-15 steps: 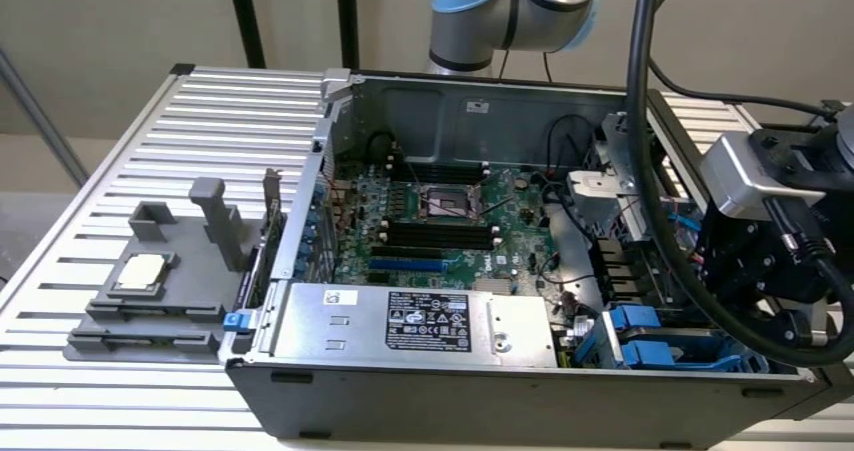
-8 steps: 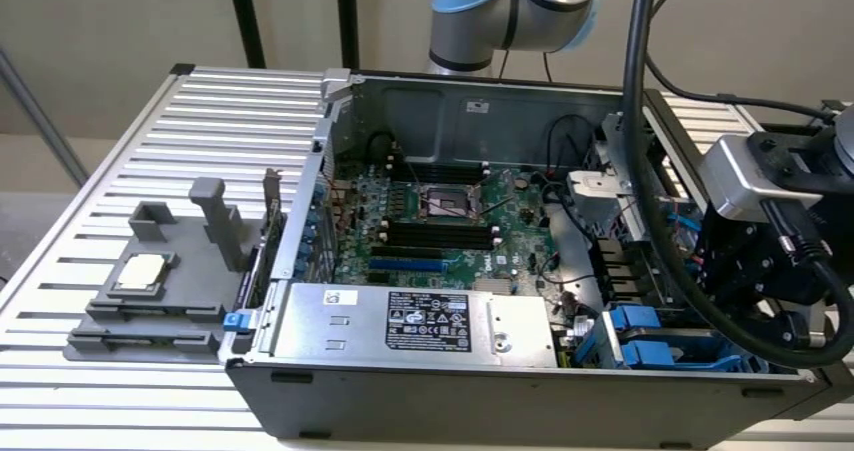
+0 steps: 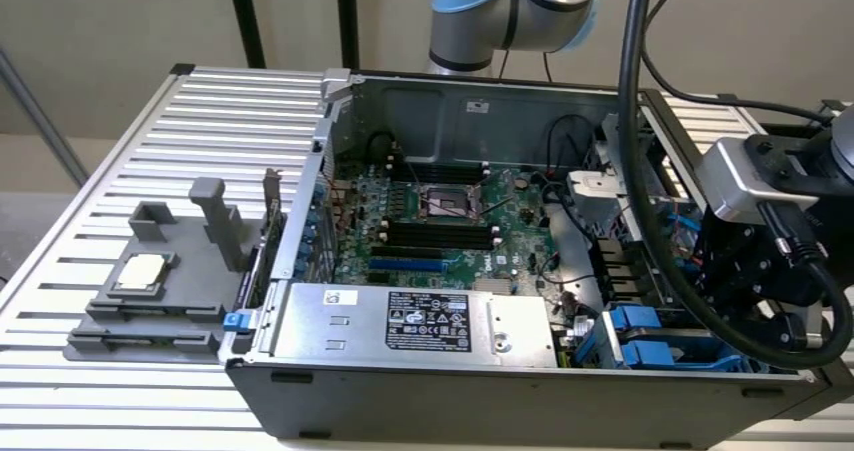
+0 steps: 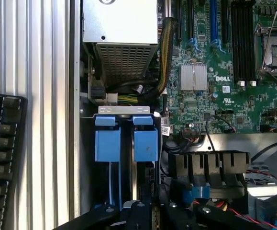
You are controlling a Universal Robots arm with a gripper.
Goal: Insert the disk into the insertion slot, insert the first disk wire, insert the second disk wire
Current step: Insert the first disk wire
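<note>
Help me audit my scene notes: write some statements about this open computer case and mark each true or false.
1. The computer case lies open on a slatted table. True.
2. The grey stand sits inside the case. False: it stands on the table outside it, at the exterior view's left.
3. The power-supply box bears a black label. True.
4. The claw is wide open. False: it is shut.
5. The insertion slot has red tabs. False: they are bright blue.
</note>
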